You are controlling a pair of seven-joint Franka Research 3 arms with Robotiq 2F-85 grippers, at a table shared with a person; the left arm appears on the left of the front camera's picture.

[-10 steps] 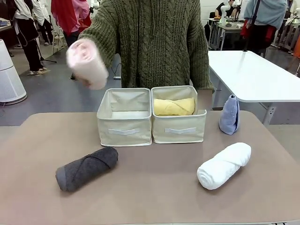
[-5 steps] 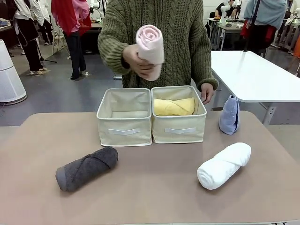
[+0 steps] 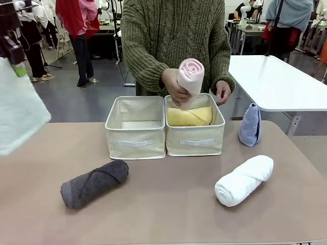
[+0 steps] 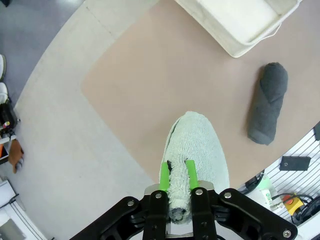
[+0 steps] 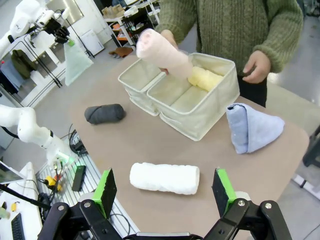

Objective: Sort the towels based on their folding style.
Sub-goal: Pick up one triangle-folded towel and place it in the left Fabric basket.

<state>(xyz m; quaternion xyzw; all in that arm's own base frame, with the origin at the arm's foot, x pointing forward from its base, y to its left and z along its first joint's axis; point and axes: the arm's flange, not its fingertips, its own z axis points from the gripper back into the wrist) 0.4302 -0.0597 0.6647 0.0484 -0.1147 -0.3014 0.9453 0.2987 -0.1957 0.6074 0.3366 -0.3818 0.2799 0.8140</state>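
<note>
**Operator:** Layout, biggest first?

**Notes:** You have the tan tabletop [image 3: 168, 214]. At its far middle stand two cream fabric bins, touching side by side: the left bin [image 3: 135, 133] and the right bin [image 3: 195, 142].
- The white rolled terry towel [image 3: 244, 179] lies near right on the table.
- The dark grey rolled terry towel [image 3: 94, 183] lies near left.
- The light blue triangle-folded towel [image 3: 250, 125] stands just beside the right bin.
- The yellow rolled towel [image 3: 190, 116] lies inside the right bin.
- The person's hand [image 3: 175, 87] tips the pink rolled towel [image 3: 190, 76] end-down just above it.

**Operator:** Pincers?

**Notes:** Your left gripper [image 4: 177, 169] is clamped on the mint green folded towel [image 4: 197, 145]. It hangs over the table's left margin, well apart from the bins. Your right gripper [image 5: 164, 176] has its jaws spread wide with nothing between them, held back from the white roll.

**Operator:** Handling?

**Notes:** Judged light, soft and limp.
- The mint fold may sag open, so keep the pinch through all layers at the thick edge.
- Take a roll across its middle, pads spanning its width.
- Expect the terry to compress, and a loose end flap could unwind.
</note>
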